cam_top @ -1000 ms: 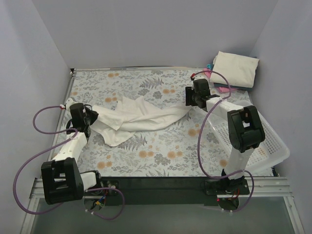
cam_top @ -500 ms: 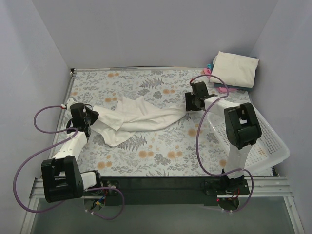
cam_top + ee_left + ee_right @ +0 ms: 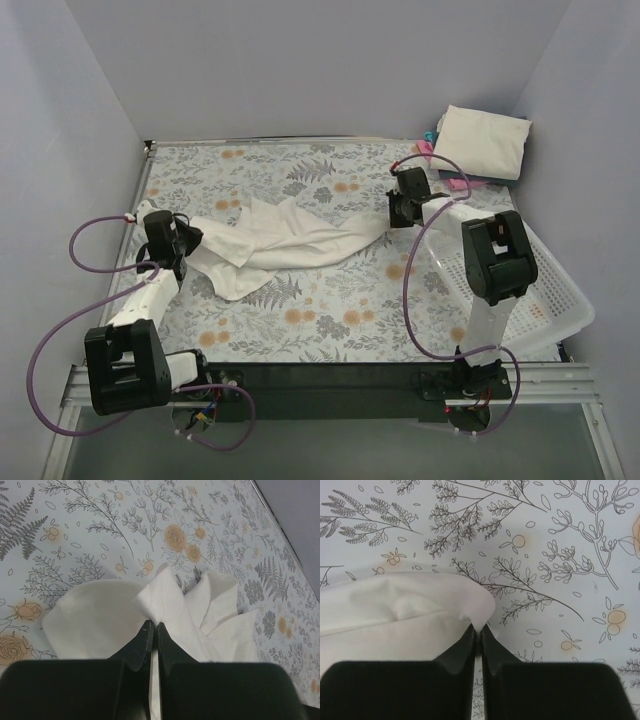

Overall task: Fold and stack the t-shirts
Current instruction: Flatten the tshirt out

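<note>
Pale grey walls close in a table (image 3: 300, 320) covered with a cloth printed in ferns and orange flowers. At its left side the left gripper (image 3: 188, 243) has its jaws pressed together on a bunched edge of the white t-shirt (image 3: 290, 240); the left wrist view shows folds of cloth fanning out from the pinched fingertips (image 3: 145, 635). The shirt lies crumpled and stretched out across the middle of the table between the two arms. At its right end the right gripper (image 3: 391, 220) is clamped on a rounded tip of the fabric, close to the tabletop. In the far right corner sits a stack of folded shirts (image 3: 483, 140), cream on top with pink and blue edges showing beneath. A white lattice basket (image 3: 560, 300) lies along the table's right edge.
</note>
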Action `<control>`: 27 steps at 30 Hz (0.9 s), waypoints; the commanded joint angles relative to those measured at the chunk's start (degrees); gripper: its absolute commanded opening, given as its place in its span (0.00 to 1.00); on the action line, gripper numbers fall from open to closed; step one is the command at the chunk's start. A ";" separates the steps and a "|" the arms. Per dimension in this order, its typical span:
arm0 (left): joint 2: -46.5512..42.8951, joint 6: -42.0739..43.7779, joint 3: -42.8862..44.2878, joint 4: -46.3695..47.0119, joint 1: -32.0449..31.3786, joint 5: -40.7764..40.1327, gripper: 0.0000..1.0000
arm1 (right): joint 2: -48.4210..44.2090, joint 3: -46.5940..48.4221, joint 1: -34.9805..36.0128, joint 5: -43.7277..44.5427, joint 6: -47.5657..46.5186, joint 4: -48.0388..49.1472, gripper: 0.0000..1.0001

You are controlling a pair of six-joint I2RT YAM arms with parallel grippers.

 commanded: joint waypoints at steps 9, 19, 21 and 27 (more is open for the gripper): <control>-1.07 -0.70 5.83 -0.87 0.28 1.39 0.00 | -20.38 -5.55 -0.29 1.73 -1.21 -1.00 0.01; -3.53 -1.59 17.16 -6.93 0.28 4.03 0.00 | -41.27 -9.68 -0.29 2.26 -1.12 -0.65 0.01; -4.50 -1.59 20.41 -8.25 0.19 3.94 0.00 | -45.33 -10.65 -0.38 1.21 -1.30 0.14 0.01; -6.17 -1.85 28.58 -9.92 0.28 7.44 0.00 | -57.39 -9.78 -0.29 -2.39 -2.27 0.67 0.01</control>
